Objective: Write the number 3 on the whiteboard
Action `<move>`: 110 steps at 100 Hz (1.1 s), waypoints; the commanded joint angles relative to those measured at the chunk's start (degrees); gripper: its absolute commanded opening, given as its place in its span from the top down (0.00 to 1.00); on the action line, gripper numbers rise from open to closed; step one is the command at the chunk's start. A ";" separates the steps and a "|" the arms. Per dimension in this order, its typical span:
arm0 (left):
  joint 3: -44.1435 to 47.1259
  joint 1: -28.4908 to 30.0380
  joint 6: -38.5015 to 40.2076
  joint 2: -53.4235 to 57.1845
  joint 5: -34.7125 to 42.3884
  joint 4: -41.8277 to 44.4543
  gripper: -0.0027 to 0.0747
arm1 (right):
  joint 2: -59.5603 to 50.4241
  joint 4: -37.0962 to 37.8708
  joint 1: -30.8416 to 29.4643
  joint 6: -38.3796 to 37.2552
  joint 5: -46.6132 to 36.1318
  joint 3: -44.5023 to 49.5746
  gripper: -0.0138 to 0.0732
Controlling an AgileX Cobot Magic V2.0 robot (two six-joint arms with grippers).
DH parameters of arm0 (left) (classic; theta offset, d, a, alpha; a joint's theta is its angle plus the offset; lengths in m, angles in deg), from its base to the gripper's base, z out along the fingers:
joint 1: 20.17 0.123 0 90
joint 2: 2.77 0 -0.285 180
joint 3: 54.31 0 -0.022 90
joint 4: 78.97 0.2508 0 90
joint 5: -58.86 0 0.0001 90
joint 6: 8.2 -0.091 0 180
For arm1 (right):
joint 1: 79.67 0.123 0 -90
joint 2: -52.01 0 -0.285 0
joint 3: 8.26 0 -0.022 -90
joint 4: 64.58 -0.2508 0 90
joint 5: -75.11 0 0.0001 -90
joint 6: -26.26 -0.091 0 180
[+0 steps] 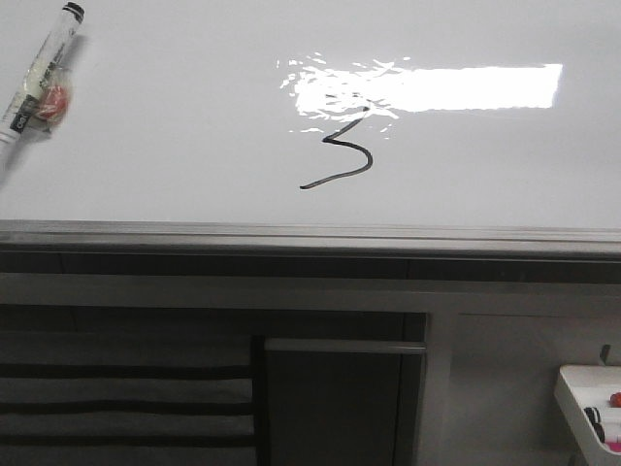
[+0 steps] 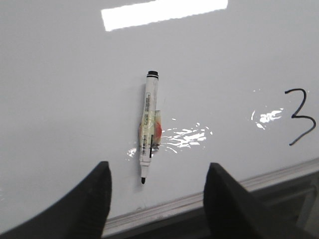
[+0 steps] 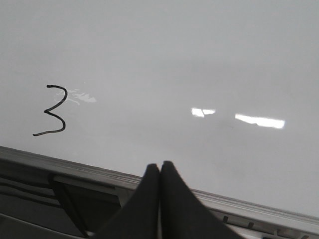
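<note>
The number 3 (image 1: 342, 150) is drawn in thin dark ink on the glossy whiteboard (image 1: 175, 136), just under the bright glare. It also shows in the left wrist view (image 2: 300, 115) and the right wrist view (image 3: 54, 110). A white marker (image 1: 39, 70) with a dark tip lies loose on the board at the far left, seen also in the left wrist view (image 2: 148, 127). My left gripper (image 2: 157, 174) is open and empty, hanging just short of the marker's tip. My right gripper (image 3: 160, 167) is shut and empty over the board's grey bottom rail (image 3: 75, 167). Neither gripper shows in the front view.
The grey rail (image 1: 310, 233) runs along the board's lower edge. Below it are a dark cabinet with a metal handle (image 1: 344, 346) and slatted panels at left. A small white tray of markers (image 1: 592, 403) stands at the lower right.
</note>
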 commanded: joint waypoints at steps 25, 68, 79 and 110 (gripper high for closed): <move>7.31 0.11 0.91 3.09 12.50 -11.45 0.95 | -0.83 -0.10 -0.38 -0.14 -3.51 4.09 0.93; 16.19 2.85 0.80 11.37 16.94 -8.15 0.99 | -0.83 -0.10 -0.38 -0.14 -3.26 4.09 0.93; 19.42 5.65 0.80 16.70 18.07 -8.15 0.99 | -0.83 -0.10 -0.38 -0.14 -3.26 4.09 0.93; 25.78 4.98 18.62 24.44 19.07 12.15 0.99 | -0.83 -0.10 -0.38 -0.14 -3.26 4.09 0.93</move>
